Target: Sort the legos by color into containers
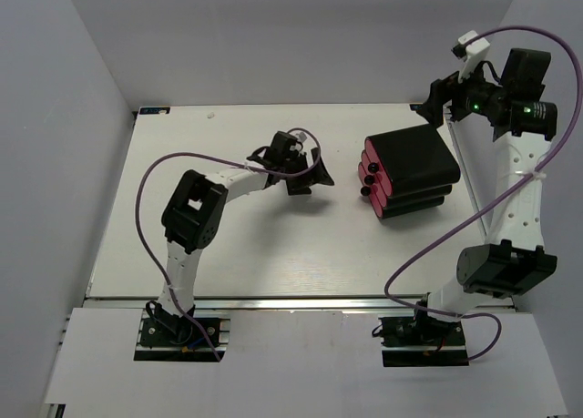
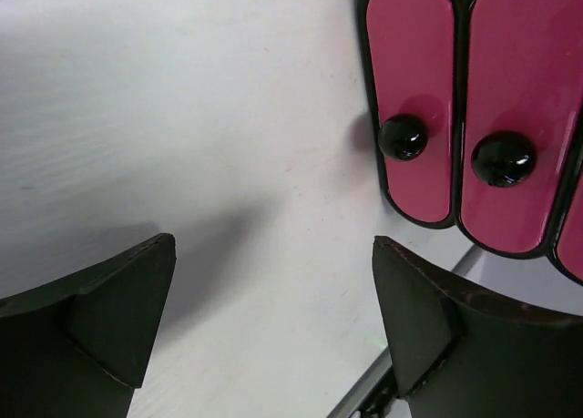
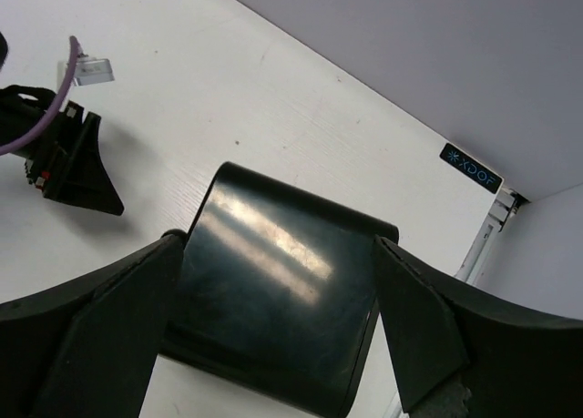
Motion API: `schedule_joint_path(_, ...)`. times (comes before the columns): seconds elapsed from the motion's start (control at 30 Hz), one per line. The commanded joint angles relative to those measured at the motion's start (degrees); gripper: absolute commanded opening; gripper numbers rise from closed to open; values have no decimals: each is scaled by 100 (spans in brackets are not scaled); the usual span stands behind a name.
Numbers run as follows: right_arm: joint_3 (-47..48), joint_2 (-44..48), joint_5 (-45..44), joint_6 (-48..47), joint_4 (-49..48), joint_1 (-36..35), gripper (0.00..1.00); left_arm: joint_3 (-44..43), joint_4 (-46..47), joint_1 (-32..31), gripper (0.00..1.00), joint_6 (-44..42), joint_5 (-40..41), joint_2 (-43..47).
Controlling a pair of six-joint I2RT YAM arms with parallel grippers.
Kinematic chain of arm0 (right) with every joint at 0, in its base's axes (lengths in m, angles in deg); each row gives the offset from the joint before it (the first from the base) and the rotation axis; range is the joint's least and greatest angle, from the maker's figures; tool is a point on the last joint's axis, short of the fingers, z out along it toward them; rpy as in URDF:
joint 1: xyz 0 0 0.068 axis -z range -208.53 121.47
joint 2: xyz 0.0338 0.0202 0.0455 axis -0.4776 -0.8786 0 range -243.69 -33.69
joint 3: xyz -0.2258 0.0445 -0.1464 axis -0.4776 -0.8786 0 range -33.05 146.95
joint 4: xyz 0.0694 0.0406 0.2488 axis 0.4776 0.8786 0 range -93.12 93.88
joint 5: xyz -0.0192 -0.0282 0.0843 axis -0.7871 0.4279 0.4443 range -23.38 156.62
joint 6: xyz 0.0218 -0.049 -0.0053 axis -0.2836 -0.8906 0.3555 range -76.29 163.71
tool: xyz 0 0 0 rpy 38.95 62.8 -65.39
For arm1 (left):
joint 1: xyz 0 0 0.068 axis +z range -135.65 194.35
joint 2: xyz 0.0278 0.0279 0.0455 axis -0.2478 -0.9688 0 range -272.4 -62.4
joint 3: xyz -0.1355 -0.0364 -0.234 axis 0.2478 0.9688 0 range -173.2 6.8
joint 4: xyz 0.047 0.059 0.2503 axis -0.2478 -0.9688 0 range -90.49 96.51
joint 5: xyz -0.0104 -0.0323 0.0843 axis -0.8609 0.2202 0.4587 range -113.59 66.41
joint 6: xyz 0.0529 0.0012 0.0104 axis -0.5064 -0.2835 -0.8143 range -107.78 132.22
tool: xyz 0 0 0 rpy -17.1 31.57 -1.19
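No legos show in any view. The black cabinet (image 1: 414, 166) stands right of centre, its magenta-pink drawers (image 1: 373, 175) facing left and all pushed in. My left gripper (image 1: 311, 178) is open and empty, low over the table just left of the drawers. In the left wrist view (image 2: 273, 295) two drawer fronts (image 2: 410, 81) with round black knobs (image 2: 404, 137) lie ahead on the right. My right gripper (image 1: 437, 99) is open and empty, raised behind the cabinet. In the right wrist view (image 3: 273, 295) the cabinet's glossy black top (image 3: 278, 281) fills the gap between the fingers.
Grey walls close the table (image 1: 182, 245) in on the left, back and right. A purple cable (image 1: 150, 177) loops over the left arm. A metal rail (image 1: 465, 172) runs along the table's right edge. A small label (image 3: 470, 168) marks the back corner.
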Motion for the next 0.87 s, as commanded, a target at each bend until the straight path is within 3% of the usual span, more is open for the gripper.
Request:
schedule_joint_path(0.0,797,-449,12,622,842,-79,89,124,-201,358,98,-791,292,840)
schedule_joint_path(0.33,851,-230,-182,1836,808,-185,89,1205,194,965,98,-1284,143,2782)
schedule_joint_path(0.53,710,16,-840,2485,631,-185,89,1592,213,1071,98,-1232,81,3855)
schedule_joint_path(0.73,474,463,-736,2418,377,-167,89,1847,19,1124,98,-1100,423,4646)
schedule_joint_path(0.83,-280,858,-744,2224,-220,-176,89,1961,-86,1124,98,-1065,712,4980)
